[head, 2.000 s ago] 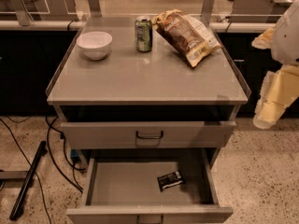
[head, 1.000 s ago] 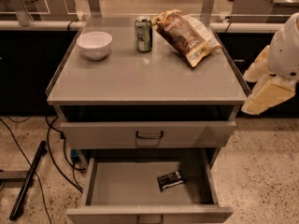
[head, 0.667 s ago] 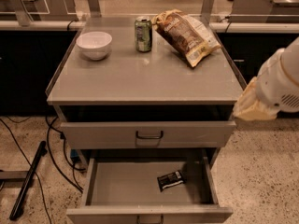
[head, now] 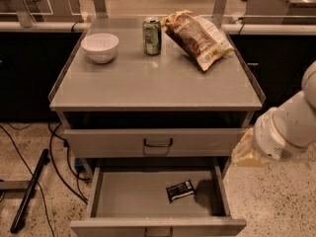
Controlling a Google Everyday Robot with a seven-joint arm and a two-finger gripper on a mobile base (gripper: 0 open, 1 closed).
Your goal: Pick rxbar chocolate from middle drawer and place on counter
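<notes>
Our gripper (head: pixel 245 151) hangs beside the open middle drawer (head: pixel 128 195)
The rxbar chocolate (head: pixel 179 190) lies on its floor, right of centre; we cannot tell the gripper's state.

Beside middle drawer (head: pixel 138 197) — end effector (head: pixel 245 152)

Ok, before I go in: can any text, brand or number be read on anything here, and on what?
No text can be read.
rxbar, in the open drawer: white print, too blurred to read.
can: label too blurred to read.
chip bag: print too blurred to read.
bowl: no text visible.
gripper, right of the drawer beside the cabinet: no marking visible.
</notes>
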